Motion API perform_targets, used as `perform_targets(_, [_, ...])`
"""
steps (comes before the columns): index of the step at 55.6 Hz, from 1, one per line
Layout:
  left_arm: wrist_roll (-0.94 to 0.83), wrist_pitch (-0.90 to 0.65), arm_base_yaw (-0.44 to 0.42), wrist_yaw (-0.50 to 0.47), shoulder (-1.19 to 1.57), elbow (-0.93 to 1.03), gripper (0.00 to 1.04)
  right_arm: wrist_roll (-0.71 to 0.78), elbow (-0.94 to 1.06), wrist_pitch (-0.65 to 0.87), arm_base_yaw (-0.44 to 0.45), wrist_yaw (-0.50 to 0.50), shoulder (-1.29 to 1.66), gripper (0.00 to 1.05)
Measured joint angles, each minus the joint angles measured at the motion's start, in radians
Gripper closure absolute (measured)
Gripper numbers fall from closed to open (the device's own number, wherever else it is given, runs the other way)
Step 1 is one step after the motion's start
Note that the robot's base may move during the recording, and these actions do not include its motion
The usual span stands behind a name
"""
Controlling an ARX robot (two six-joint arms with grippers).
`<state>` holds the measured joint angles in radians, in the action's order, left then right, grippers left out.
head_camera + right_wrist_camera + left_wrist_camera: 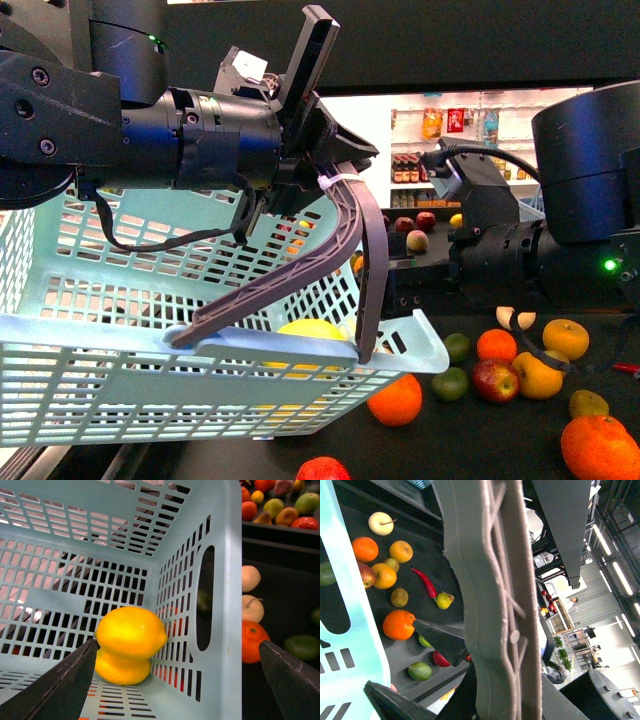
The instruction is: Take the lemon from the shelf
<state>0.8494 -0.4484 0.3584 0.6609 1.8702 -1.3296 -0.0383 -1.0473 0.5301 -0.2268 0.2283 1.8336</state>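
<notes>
In the front view the left gripper (pixel 325 178), in the upper middle of the frame, is clenched on the grey handle (pixel 345 230) of a pale blue basket (pixel 120 370) that fills the lower left. The lemon (pixel 312 328) lies inside that basket, its yellow top showing just above the near rim at the lower centre, beside the foot of the handle. The right wrist view looks into the basket: the lemon (pixel 131 632) sits in the middle of the frame against the slotted wall, resting on a second yellow fruit (pixel 121 669) beneath it. The right gripper (pixel 177 643) is released, its dark fingers (pixel 55 690) spread wide toward the lower left and lower right corners, touching neither fruit. The black shelf (pixel 480 445) takes the lower right of the front view, with an orange (pixel 395 400), a red apple (pixel 496 380) and other loose fruit on it, outside the basket. In the left wrist view the handle (pixel 490 600) crosses the middle of the frame, and a red chilli (pixel 425 582) lies on the shelf at the upper left.
</notes>
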Motion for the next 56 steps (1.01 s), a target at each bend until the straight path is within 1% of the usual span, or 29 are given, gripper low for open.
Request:
perform_targets(4, [0.0, 0.0, 0.0, 0.002, 0.0, 0.0, 0.97, 0.014, 0.019, -0.014, 0.018, -0.024, -0.035, 0.07])
perform_targets(11, [0.005, 0.0, 0.0, 0.001, 0.0, 0.0, 0.97, 0.106, 0.084, -0.061, 0.063, -0.128, -0.129, 0.07])
perform_targets(17, [0.004, 0.0, 0.001, 0.001, 0.0, 0.0, 0.97, 0.14, 0.224, -0.135, 0.136, -0.126, -0.32, 0.07])
perform_targets(25, [0.006, 0.0, 0.001, 0.001, 0.0, 0.0, 0.97, 0.097, 0.402, -0.253, 0.246, -0.053, -0.645, 0.07])
perform_targets(30, [0.005, 0.0, 0.001, 0.001, 0.0, 0.0, 0.97, 0.025, 0.507, -0.389, 0.34, 0.051, -0.906, 0.07])
perform_targets(33, [0.005, 0.0, 0.001, 0.002, 0.0, 0.0, 0.97, -0.004, 0.541, -0.421, 0.378, 0.075, -0.999, 0.07])
perform_targets(37, [0.008, 0.0, 0.002, 0.002, 0.0, 0.0, 0.97, -0.03, 0.582, -0.499, 0.443, 0.094, -1.165, 0.08])
perform_targets(40, [0.008, 0.0, 0.002, 0.002, 0.0, 0.0, 0.97, -0.015, 0.626, -0.455, 0.447, 0.038, -1.242, 0.14])
perform_targets(42, [0.008, 0.0, 0.002, 0.002, 0.0, 0.0, 0.97, 0.0, 0.674, -0.434, 0.443, -0.002, -1.32, 0.21])
perform_targets(43, [0.008, 0.0, 0.002, 0.002, 0.0, 0.0, 0.97, 0.003, 0.685, -0.435, 0.44, -0.009, -1.338, 0.23])
perform_targets(45, [0.008, 0.0, 0.002, 0.002, 0.0, 0.0, 0.97, 0.011, 0.734, -0.458, 0.426, -0.04, -1.423, 0.3])
perform_targets(47, [0.008, 0.0, 0.002, 0.0, 0.0, 0.0, 0.97, 0.017, 0.764, -0.5, 0.414, -0.046, -1.494, 0.35])
perform_targets(49, [0.008, 0.0, 0.002, 0.0, 0.0, 0.0, 0.97, 0.022, 0.801, -0.554, 0.383, -0.09, -1.573, 0.42])
perform_targets(50, [0.008, 0.0, 0.002, 0.0, 0.0, 0.0, 0.97, 0.024, 0.809, -0.562, 0.37, -0.114, -1.589, 0.44])
perform_targets(52, [0.008, 0.0, 0.002, 0.002, 0.0, 0.0, 0.97, 0.028, 0.843, -0.573, 0.295, -0.194, -1.649, 0.52])
perform_targets(56, [0.008, 0.0, 0.002, 0.0, 0.0, 0.0, 0.97, 0.032, 0.864, -0.571, 0.245, -0.209, -1.679, 0.63])
